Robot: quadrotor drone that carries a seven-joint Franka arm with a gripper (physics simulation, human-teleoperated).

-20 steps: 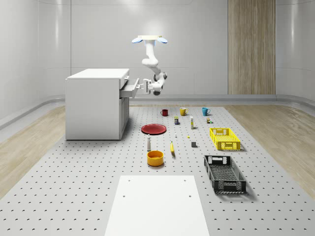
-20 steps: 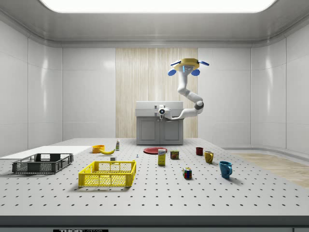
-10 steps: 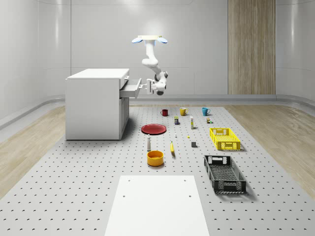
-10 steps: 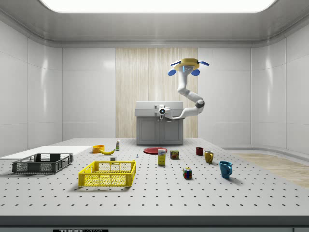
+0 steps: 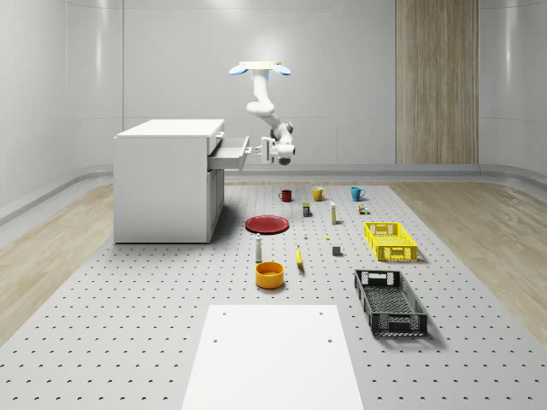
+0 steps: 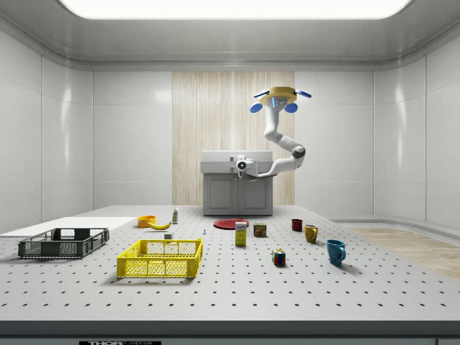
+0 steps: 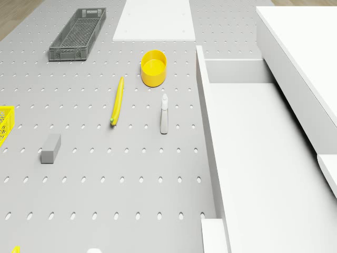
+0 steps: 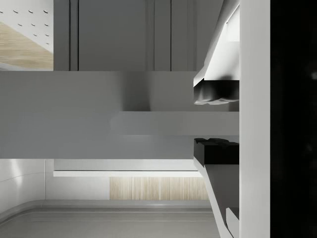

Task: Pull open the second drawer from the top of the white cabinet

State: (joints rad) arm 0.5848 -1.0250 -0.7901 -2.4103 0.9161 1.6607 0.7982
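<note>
The drone [image 5: 259, 68] is hovering high above the perforated desk [image 5: 128, 325], just off the drawer side of the white cabinet [image 5: 167, 179], which is standing on the desk toward the whole-scene view's left. Its arm [image 5: 263, 107] is hanging down and bending back toward the cabinet, so that the gripper [image 5: 255, 149] is meeting the front edge of a drawer [image 5: 226, 155] that is standing pulled out near the cabinet's top. In the wrist view the fingers [image 8: 216, 92] are sitting narrowly apart, one on each side of the pale drawer handle [image 8: 168, 123] and closing on it. The side view is showing the gripper [image 6: 241, 165] level with the upper part of the cabinet front [image 6: 237, 192]. The drone view is looking down into the open drawer [image 7: 253, 158], whose interior is lying bare beside the cabinet top [image 7: 305, 47]. On the desk, a red plate [image 5: 267, 224] is lying near the cabinet's foot, with a white bottle [image 5: 258, 248], an orange bowl [image 5: 269, 274] and a banana [image 5: 299, 257] nearer the camera. A yellow crate [image 5: 391, 240] and a dark grey crate [image 5: 390, 301] are resting toward the whole-scene view's right, and three mugs, red [image 5: 285, 195], yellow [image 5: 317, 193] and blue [image 5: 356, 193], are standing in a row farther back.
</note>
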